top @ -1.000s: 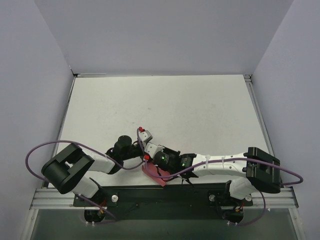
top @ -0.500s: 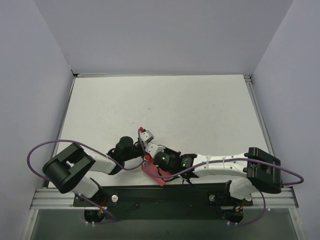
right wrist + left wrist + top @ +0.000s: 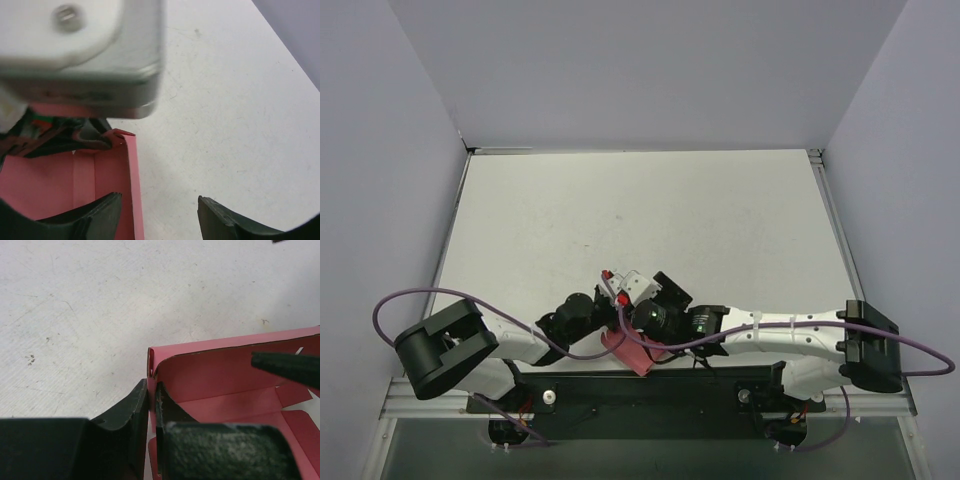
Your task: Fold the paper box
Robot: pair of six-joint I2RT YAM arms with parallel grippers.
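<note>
The paper box (image 3: 629, 354) is a pink-red card piece lying near the table's front edge, between the two arms. In the left wrist view its walls stand up (image 3: 225, 385) and my left gripper (image 3: 151, 392) is shut on the edge of one upright wall. My right gripper (image 3: 157, 212) is open. One fingertip (image 3: 95, 215) hangs over the box floor (image 3: 97, 177) and the other is over bare table, with a side wall of the box between them. From above, the left gripper (image 3: 612, 326) and right gripper (image 3: 644, 302) crowd together over the box.
The white table (image 3: 650, 220) runs back to grey walls on three sides. A black rail (image 3: 650, 385) carries the arm bases along the front edge. Purple cables (image 3: 420, 298) loop beside both arms. The left wrist's white camera block (image 3: 85, 45) fills the top of the right wrist view.
My right gripper has opened and let go of the box. My left gripper has closed onto the box's wall. My right gripper has risen a little.
</note>
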